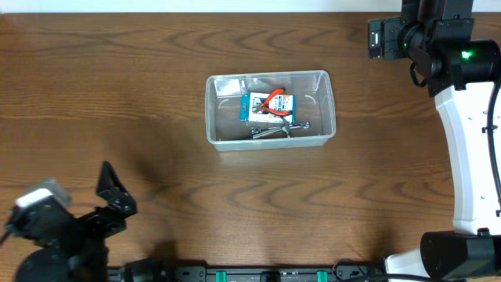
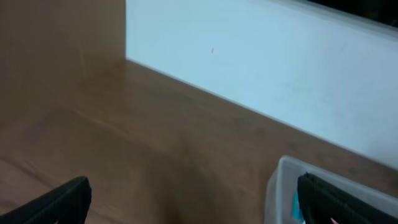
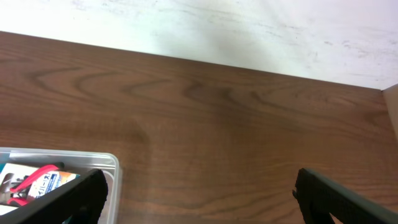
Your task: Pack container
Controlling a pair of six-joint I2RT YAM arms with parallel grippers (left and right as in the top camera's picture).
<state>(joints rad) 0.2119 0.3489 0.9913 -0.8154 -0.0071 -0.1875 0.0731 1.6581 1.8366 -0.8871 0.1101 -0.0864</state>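
Container sits mid-frame in overhead on table, well apart from both arms. Inside it: blue-and-white box, red-handled pliers on the box, metal tools by the lower wall. Left gripper at lower left of overhead, jaws spread wide, nothing between them. Right gripper at upper right, jaws spread wide, nothing held. Container corner shows at the bottom edge of both wrist views.
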